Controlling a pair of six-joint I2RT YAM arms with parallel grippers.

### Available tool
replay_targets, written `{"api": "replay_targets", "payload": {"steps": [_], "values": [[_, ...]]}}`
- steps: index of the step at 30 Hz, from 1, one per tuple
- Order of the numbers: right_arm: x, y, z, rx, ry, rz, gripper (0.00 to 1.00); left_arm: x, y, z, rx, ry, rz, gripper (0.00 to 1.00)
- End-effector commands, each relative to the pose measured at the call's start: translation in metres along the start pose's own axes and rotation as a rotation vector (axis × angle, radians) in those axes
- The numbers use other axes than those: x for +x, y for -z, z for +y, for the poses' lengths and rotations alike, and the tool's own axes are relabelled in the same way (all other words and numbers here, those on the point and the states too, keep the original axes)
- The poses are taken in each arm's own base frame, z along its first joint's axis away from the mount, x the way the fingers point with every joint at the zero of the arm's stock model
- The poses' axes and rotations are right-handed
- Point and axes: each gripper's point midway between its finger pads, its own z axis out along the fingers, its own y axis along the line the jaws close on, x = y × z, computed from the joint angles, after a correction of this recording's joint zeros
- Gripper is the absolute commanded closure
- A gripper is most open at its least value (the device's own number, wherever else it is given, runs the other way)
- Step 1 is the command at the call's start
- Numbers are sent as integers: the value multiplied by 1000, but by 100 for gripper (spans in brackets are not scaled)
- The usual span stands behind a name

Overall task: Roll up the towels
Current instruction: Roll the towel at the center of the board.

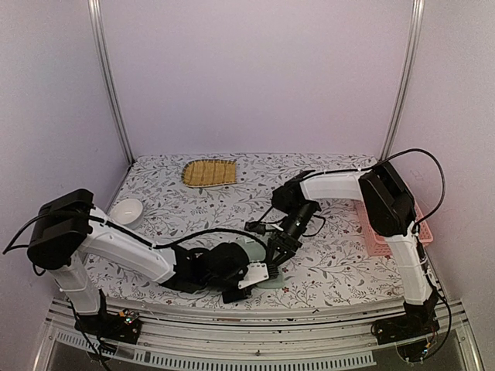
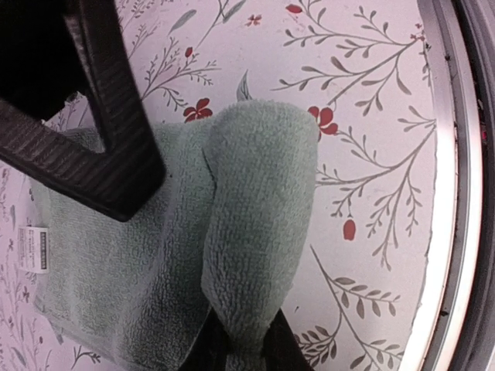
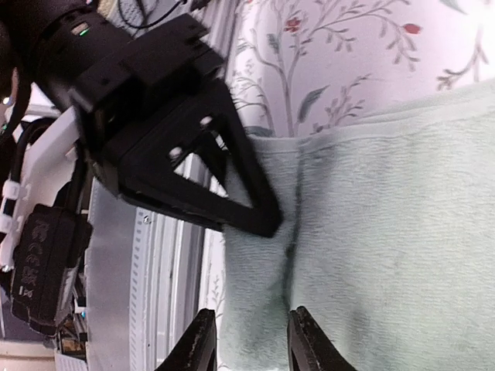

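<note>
Low and centre in the overhead view, the sage green towel (image 1: 255, 249) lies on the flowered worktop (image 1: 340, 263), with one edge curled over into a loose roll. My left tool (image 2: 246, 346), at the bottom of its own view, is nipped tight on the roll's end. My right tool (image 3: 249, 340) stands partly open, its fingers astride the towel's edge, gripping nothing that I can see.

Both arms stretch low, meeting at centre. Left hand (image 2: 246, 352) pinches the green towel (image 2: 263, 201); right hand (image 3: 249, 344) angles down, fingers parted.
</note>
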Motion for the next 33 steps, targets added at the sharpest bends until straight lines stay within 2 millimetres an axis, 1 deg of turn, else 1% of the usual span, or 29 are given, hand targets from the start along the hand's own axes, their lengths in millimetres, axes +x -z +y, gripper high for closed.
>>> {"api": "replay_targets", "payload": {"steps": [1,2,3,5,8,9,11,14,15,16,18,20,22,24,25,28,30,31,32,33], "values": [[-9,12,-44,189,-28,4,68,-10,12,-12,64,12,-7,90],[2,4,-62,209,-71,31,69,-11,12,-13,72,17,-7,90],[9,2,-76,251,-112,56,71,-12,13,-14,79,21,-5,91],[16,0,-95,310,-158,77,72,-13,14,-16,93,31,-1,91],[31,2,-122,426,-208,127,74,-18,19,-20,124,56,-15,92],[34,4,-128,459,-217,138,74,-20,21,-21,136,64,-21,92],[36,6,-135,495,-229,146,75,-22,24,-27,174,70,-31,93],[31,9,-133,495,-223,131,75,-17,20,-37,239,91,0,94],[26,10,-127,475,-215,117,74,-14,17,-40,260,104,14,94],[18,10,-116,435,-204,94,74,-9,13,-41,286,128,29,94],[-6,15,-82,332,-111,28,71,1,4,-39,341,203,77,94],[-30,30,-49,289,-22,-36,69,10,-3,-40,376,248,109,94],[-45,45,-25,279,35,-75,67,13,-6,-40,408,286,124,93],[-58,69,-6,296,78,-116,64,12,-8,-39,436,317,130,94],[-64,83,2,316,95,-143,64,11,-7,-38,443,329,127,94],[-78,135,24,404,131,-240,63,12,-6,-32,479,390,108,93],[-83,167,42,462,154,-304,62,21,-9,-28,524,460,104,93],[-85,177,54,492,177,-327,62,26,-11,-26,550,506,114,92],[-87,187,71,529,215,-346,62,30,-15,-24,575,549,125,92],[-88,192,86,556,262,-363,62,29,-16,-21,608,589,125,93]]}}
